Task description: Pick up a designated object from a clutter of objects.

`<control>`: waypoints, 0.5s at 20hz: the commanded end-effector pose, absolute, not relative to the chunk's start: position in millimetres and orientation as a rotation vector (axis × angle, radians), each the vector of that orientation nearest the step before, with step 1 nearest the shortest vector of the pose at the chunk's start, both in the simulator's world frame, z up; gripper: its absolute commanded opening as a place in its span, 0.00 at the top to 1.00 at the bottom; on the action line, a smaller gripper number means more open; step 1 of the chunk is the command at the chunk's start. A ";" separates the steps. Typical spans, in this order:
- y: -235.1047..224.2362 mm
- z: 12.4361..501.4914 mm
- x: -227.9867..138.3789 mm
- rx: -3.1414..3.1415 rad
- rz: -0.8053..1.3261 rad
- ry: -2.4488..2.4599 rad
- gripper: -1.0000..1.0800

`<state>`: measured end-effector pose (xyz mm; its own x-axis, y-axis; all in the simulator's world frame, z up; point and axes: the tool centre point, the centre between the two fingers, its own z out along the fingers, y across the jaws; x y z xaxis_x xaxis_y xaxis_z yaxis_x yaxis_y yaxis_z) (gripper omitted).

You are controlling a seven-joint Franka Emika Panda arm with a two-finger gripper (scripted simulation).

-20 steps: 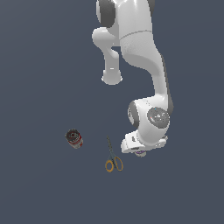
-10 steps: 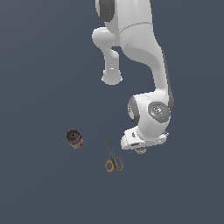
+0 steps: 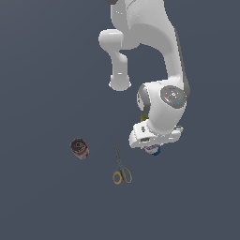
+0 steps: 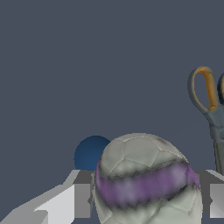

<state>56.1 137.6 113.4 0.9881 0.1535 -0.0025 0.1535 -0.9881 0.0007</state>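
Observation:
The designated object [image 4: 144,183], a whitish ball with a purple band, fills the space between my gripper's [image 4: 148,202] two grey fingers [image 4: 82,200], which press against its sides. In the exterior view the ball [image 3: 151,149] peeks out just below the white hand, and the gripper [image 3: 152,146] is shut on it. A plain dark-blue ball [image 4: 91,152] lies on the floor behind it. The rest of the clutter of objects is spread out nearby.
Yellow-handled scissors [image 3: 121,169] lie on the floor to the exterior view's left of the hand, also seen at close range as scissors [image 4: 211,105]. A red-and-white can [image 3: 79,148] lies farther left. An olive sliver [image 3: 143,116] shows behind the arm.
The hand has risen a little and shifted slightly toward the exterior view's right over the last second. Scissors and red-and-white can have stayed put.

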 end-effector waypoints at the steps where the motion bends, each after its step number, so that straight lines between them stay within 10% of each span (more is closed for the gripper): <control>1: 136.1 134.8 46.4 3.131 0.000 0.242 1.00; 10: 130.6 212.2 8.8 3.131 0.000 0.242 1.00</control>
